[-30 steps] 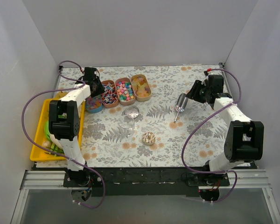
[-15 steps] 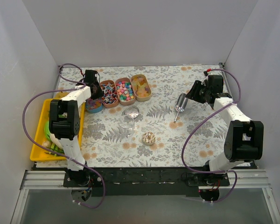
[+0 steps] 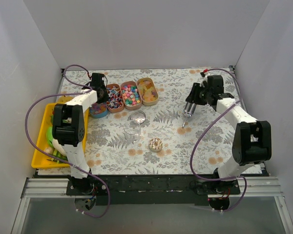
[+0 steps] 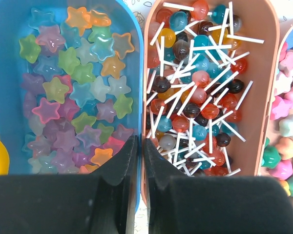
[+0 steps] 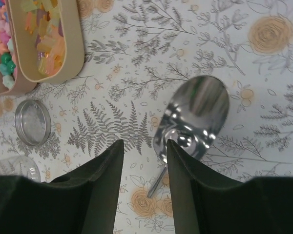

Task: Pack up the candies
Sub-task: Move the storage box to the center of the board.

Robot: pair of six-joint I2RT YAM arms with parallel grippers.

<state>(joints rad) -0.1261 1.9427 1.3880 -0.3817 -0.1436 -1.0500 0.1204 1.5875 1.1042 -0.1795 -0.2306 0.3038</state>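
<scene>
left fingers [image 4: 118,175] together beside tiny round white-stick lollipops [image 4: 195,97] | right fingers [image 5: 103,170] apart above shiny metal scoop [image 5: 198,114] | lollipops likely light, hard, slippery; pinch the stick

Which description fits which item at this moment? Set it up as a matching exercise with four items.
Items:
1. blue tray
2. pink tray
3. metal scoop
4. yellow bin

Descriptions:
a. lies on the table by the open right gripper
b. holds lollipops
c. sits at the left side of the table
d. holds star-shaped candies

Pairs: 1-d, 2-b, 3-a, 4-c
</scene>
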